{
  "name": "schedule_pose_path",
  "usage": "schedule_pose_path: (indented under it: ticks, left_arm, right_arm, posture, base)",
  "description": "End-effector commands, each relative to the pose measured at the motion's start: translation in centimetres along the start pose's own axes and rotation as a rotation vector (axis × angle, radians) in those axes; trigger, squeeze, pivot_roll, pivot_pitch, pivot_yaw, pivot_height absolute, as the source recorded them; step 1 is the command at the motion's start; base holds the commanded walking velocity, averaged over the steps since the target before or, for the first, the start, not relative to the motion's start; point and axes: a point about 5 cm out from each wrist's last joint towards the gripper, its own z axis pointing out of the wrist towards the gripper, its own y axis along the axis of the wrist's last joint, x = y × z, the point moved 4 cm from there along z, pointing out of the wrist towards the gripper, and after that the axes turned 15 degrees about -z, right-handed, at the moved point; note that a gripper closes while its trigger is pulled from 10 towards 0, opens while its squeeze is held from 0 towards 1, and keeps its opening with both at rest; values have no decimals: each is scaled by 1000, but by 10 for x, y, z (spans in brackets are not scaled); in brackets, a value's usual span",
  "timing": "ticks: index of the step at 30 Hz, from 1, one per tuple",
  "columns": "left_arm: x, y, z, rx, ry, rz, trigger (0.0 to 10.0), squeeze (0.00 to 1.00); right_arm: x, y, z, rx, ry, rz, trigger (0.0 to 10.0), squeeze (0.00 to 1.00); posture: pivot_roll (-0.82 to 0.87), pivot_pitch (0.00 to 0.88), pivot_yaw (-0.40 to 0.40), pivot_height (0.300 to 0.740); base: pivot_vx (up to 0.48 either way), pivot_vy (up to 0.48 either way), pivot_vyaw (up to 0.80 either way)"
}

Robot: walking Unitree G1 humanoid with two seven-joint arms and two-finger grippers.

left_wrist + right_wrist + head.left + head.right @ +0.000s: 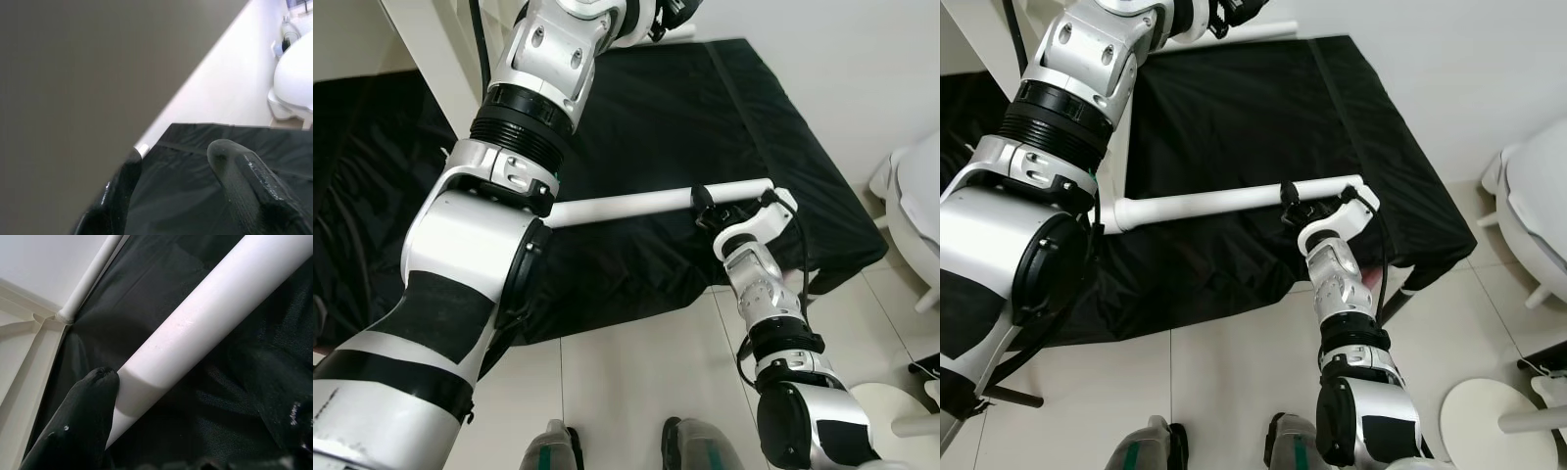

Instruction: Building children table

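Right gripper (1307, 211) is open around the white table leg (1224, 204); left gripper (186, 191) fingers are apart.

White table leg (195, 328) across black cloth (146, 293), black hand finger (80, 421) touching it

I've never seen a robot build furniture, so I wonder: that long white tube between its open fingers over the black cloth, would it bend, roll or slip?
The white tube looks stiff: it runs straight with the right tool open around it near one end. Being round, it would probably roll if laid down. Its smooth surface could slip or twist between the fingers.
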Motion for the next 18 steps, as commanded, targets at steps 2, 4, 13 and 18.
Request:
schedule_pose_path:
  ticks: [2, 4, 13, 18]
  left_arm:
    - [22, -44, -9, 115, 73, -198, 10000, 0]
    - [11, -49, -9, 138, -19, -199, 10000, 0]
    - [-5, -88, -14, 255, -126, -216, 10000, 0]
    - [24, -59, -17, 83, 35, -350, 10000, 0]
  right_arm:
    - [-11, -50, -14, 187, -44, 24, 10000, 702]
    - [-10, -50, -14, 191, -40, 18, 10000, 0]
    - [-6, -38, -10, 168, 6, -83, 10000, 0]
    - [-13, -23, -6, 139, -6, -100, 10000, 0]
  posture:
    - [58, 136, 46, 740]
    - [59, 136, 47, 740]
    - [54, 141, 44, 740]
    - [38, 141, 39, 740]
  base:
    - [0, 0, 0]
    - [0, 0, 0]
    - [0, 0, 0]
    - [0, 0, 0]
